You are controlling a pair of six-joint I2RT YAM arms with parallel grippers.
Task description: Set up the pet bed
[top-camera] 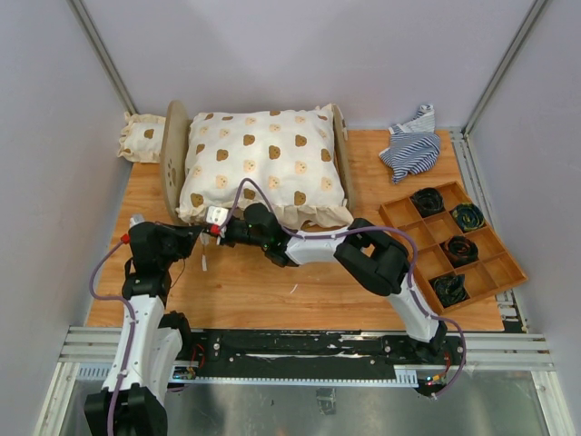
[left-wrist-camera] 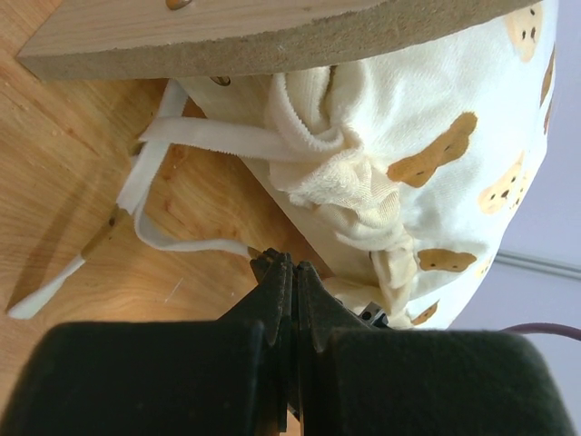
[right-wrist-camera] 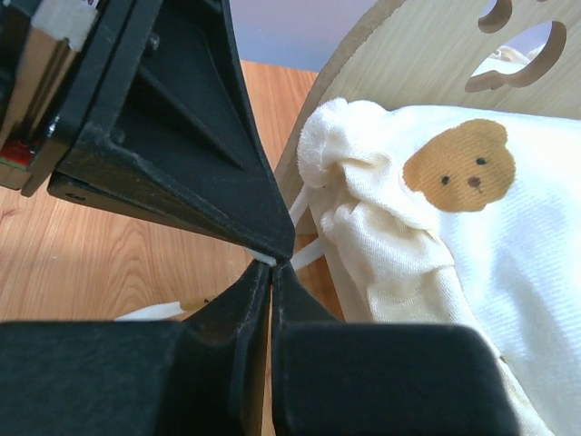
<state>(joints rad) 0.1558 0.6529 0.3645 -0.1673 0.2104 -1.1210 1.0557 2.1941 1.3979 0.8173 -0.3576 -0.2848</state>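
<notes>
Beside the pet bed [top-camera: 172, 150], the left gripper [left-wrist-camera: 286, 263] and right gripper [right-wrist-camera: 270, 268] each pinch a white tie [left-wrist-camera: 200, 245] of the bear-print cushion [top-camera: 263, 163], apparently to knot it.

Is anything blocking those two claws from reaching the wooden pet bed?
Only soft things: the cream bear-print cushion fills the light-wood pet bed, and its white fabric ties dangle at the near corner where the left claw and right claw meet.

My left claw [left-wrist-camera: 283, 263] and right claw [right-wrist-camera: 272, 265] meet tip to tip at the near left corner of the bed [top-camera: 341, 150], crowding each other. Its board [top-camera: 172, 150] and the cushion [top-camera: 263, 163] block the way behind. The table [top-camera: 300, 304] in front lies open, but my right arm lies across the lane between bed and tray [top-camera: 497, 271].
</notes>
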